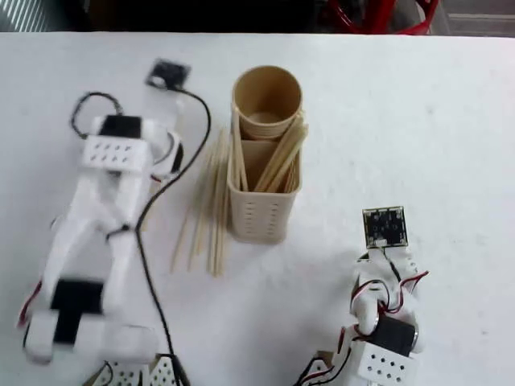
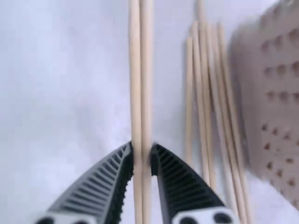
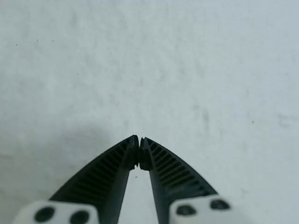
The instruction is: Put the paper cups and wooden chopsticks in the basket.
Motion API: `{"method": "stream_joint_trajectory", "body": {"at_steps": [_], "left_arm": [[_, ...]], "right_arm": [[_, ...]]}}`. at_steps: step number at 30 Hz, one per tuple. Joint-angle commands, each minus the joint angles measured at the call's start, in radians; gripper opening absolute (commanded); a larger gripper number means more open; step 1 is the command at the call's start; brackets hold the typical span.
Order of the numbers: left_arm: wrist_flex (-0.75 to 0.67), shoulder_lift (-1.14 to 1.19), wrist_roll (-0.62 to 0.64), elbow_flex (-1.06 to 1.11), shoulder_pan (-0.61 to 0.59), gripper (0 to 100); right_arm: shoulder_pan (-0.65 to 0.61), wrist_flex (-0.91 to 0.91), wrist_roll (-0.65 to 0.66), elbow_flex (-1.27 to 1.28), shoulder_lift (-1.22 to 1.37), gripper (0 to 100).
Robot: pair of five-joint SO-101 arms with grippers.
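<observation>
- Gripping a pair of wooden chopsticks (image 2: 135,93), the left claw (image 2: 141,148) is closed on them. Their long axis runs straight out from its tips.
- Loose chopsticks (image 1: 205,217) lie flat on the desk just beside the basket (image 1: 264,211), roughly along its long side.
- Paper cups (image 1: 266,100) sit nested in the basket's far end, with more chopsticks (image 1: 283,157) leaning inside it.
- The right claw (image 3: 139,151) is pinched shut, holding nothing, above the white desk (image 1: 426,121).
- A dark strip of room lies beyond the desk's far edge.

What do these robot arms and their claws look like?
The left arm and right arm are white plastic with black motor blocks. A black cable trails the left, red wires the right. The left claw and right claw are dark, ribbed and tapered.
</observation>
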Motion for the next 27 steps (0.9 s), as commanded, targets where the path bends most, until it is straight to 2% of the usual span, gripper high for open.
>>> {"method": "stream_joint_trajectory", "body": {"at_steps": [1, 5, 12, 15, 22, 27], "left_arm": [[0.026, -0.268, 0.017, -0.054, 0.044, 2], [0.055, -0.380, 0.021, -0.175, 0.128, 2], [0.048, -0.394, 0.020, -0.396, 0.291, 2], [-0.006, -0.394, 0.020, -0.446, 0.375, 2], [-0.198, -0.392, 0.048, -0.382, 0.522, 2], [-0.311, -0.394, 0.006, -0.279, 0.553, 2]], "right_arm": [[0.007, 0.004, 0.002, 0.009, -0.004, 1.8], [0.007, 0.004, 0.002, 0.009, -0.004, 1.8], [0.007, 0.004, 0.002, 0.009, -0.004, 1.8], [0.007, 0.004, 0.002, 0.009, -0.004, 1.8], [0.007, 0.004, 0.002, 0.009, -0.005, 1.8], [0.007, 0.004, 0.002, 0.009, -0.005, 1.8]]}}
